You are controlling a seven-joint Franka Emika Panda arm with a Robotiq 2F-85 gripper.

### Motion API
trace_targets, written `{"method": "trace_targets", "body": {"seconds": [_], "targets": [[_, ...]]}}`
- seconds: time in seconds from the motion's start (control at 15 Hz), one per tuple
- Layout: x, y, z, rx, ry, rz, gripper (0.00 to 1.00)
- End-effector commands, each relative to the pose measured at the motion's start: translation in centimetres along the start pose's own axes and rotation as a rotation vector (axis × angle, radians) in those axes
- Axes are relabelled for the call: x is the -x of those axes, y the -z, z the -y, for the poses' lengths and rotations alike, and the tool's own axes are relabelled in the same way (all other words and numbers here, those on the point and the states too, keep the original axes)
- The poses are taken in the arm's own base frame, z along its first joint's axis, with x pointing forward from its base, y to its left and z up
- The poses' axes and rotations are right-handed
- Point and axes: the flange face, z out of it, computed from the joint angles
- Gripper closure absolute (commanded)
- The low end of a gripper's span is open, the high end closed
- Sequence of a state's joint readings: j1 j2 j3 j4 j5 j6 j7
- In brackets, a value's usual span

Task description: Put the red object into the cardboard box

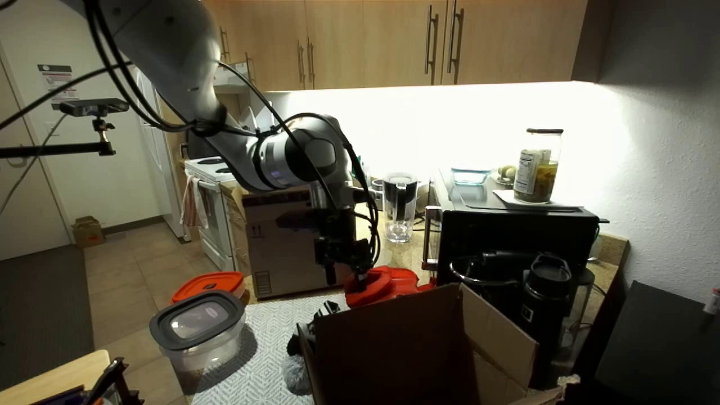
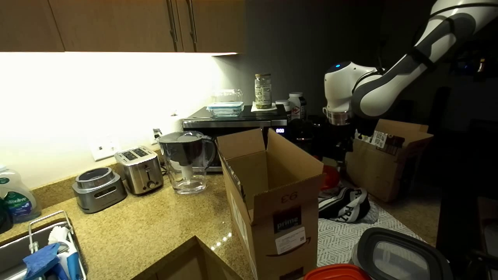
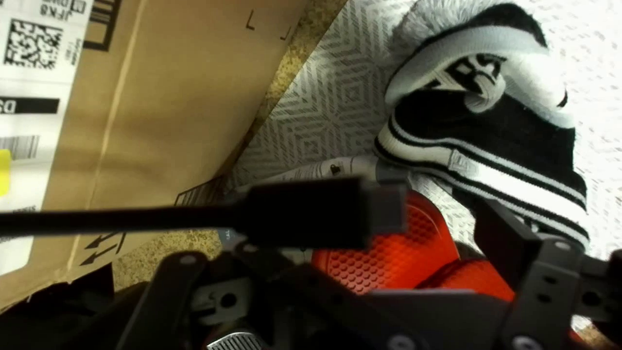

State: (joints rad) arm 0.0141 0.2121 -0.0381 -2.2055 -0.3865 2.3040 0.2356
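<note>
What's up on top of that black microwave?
A labelled glass jar on a white sheet, and a glass food container. Anything beneath the sheet is covered from view.

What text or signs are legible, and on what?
"prime": cardboard box
"93", upside down, probably: cardboard box
"0:00": oven display
"molive", start unclear: soap bottle
"JFK8", upside down: shipping label, other carton
Paired arrows: other carton
Partly legible: hat lettering
Too small or blurred: jar label, wall sign, the rest
</note>
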Motion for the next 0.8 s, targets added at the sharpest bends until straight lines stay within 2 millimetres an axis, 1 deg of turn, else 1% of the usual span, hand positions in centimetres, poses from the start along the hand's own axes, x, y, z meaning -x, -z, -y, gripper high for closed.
{"method": "trace_targets", "body": {"seconds": [0.0,0.27,0.47,0.73], "targets": [[-1.6,0.4,0.5,-0.007,-0.036,-0.041,0.0],[-3.0,0.5,1.1,-0.04,-0.083,-0.056,0.0],[-4.1,0.2,2.1,-0.087,-0.11,-0.048,0.0],[-6.2,-0.3,4.0,-0.135,-0.146,-0.051,0.0]]}}
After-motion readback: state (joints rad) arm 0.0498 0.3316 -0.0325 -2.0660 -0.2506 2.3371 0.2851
